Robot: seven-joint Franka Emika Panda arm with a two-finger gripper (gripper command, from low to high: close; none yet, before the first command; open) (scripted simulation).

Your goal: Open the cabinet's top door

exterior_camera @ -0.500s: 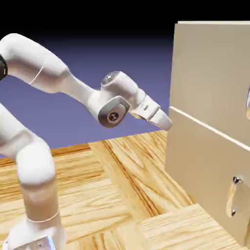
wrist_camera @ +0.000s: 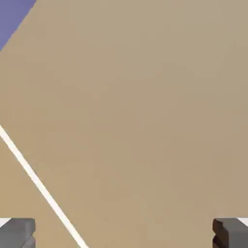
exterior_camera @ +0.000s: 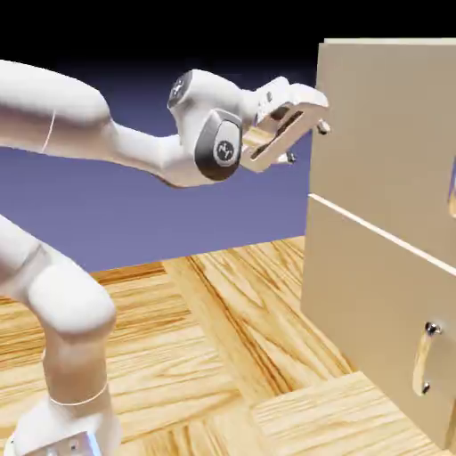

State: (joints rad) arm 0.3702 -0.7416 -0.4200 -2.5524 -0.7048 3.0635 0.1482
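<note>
The beige cabinet (exterior_camera: 349, 287) fills the exterior view's right. Its top door (exterior_camera: 383, 134) is the larger upper panel and stands closed; only a sliver of its curved handle (exterior_camera: 452, 191) shows at the picture's right edge. My gripper (exterior_camera: 305, 142) hangs open with nothing between its fingers, just off the top door's left edge and far from the handle. In the hand view, beige cabinet panel (wrist_camera: 145, 106) fills nearly everything, and a pale seam (wrist_camera: 38, 181) runs diagonally across the lower left. The gripper (wrist_camera: 124, 235) shows its two grey fingertips (wrist_camera: 17, 232) wide apart at the bottom corners.
Below the seam (exterior_camera: 374, 230) sits the lower door (exterior_camera: 383, 329) with its own bar handle (exterior_camera: 426, 361). The wooden tabletop (exterior_camera: 205, 338) stretches left of the cabinet. Blue-violet backdrop (wrist_camera: 12, 14) shows in the hand view's top left corner.
The hand has risen from the level of the seam between the doors to the top door's upper half and has rolled, so its open fingers now show.
</note>
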